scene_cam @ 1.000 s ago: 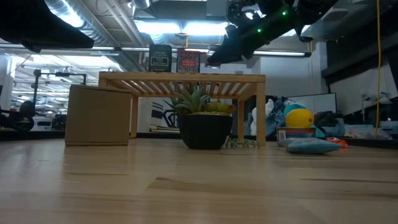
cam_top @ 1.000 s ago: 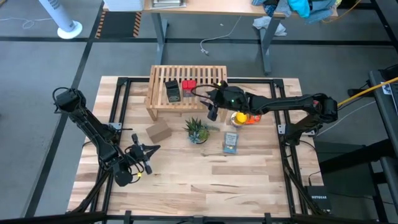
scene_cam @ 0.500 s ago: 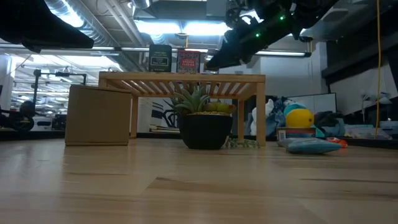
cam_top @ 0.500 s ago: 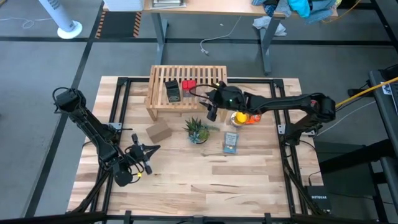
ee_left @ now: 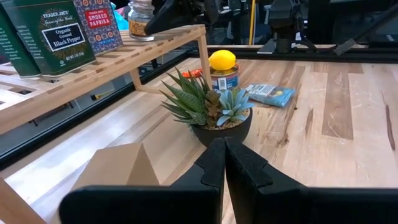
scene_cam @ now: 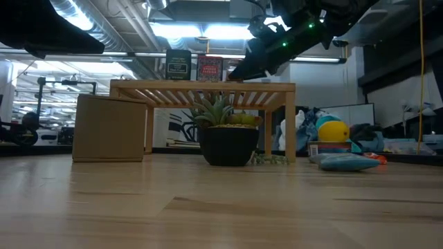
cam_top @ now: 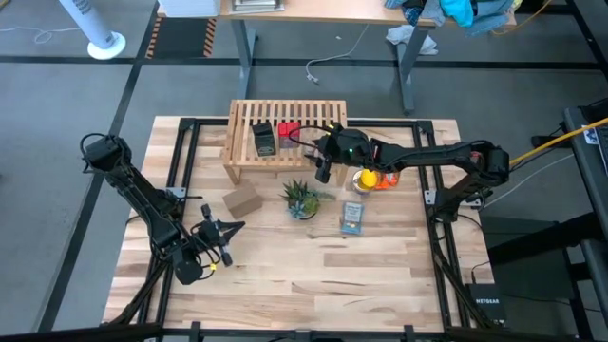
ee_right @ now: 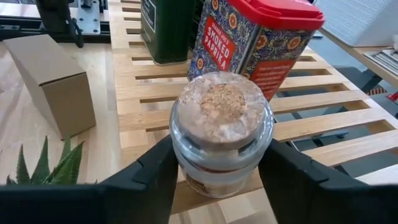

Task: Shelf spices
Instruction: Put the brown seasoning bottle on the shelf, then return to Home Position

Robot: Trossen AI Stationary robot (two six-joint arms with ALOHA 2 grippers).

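Our right claw (ee_right: 217,180) was opening around the cork-topped spice jar (ee_right: 221,130), centre frame, resting on the shelf (ee_right: 323,121) slats just before the smoked paprika tin (ee_right: 252,43), seemingly to set it beside the paprika tin. Our left claw (ee_left: 224,168), fingers together, waited near the desk (cam_top: 285,275)'s lower left.

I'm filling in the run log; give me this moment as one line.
right gripper: opening around jar, on shelf | pepper tin, paprika tin: shelved | left gripper: shut, waiting

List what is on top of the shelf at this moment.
On the shelf: the black pepper tin, the smoked paprika tin, and a small glass jar between the right tool's fingers. The jar's base is hidden, so contact with the slats is unclear.
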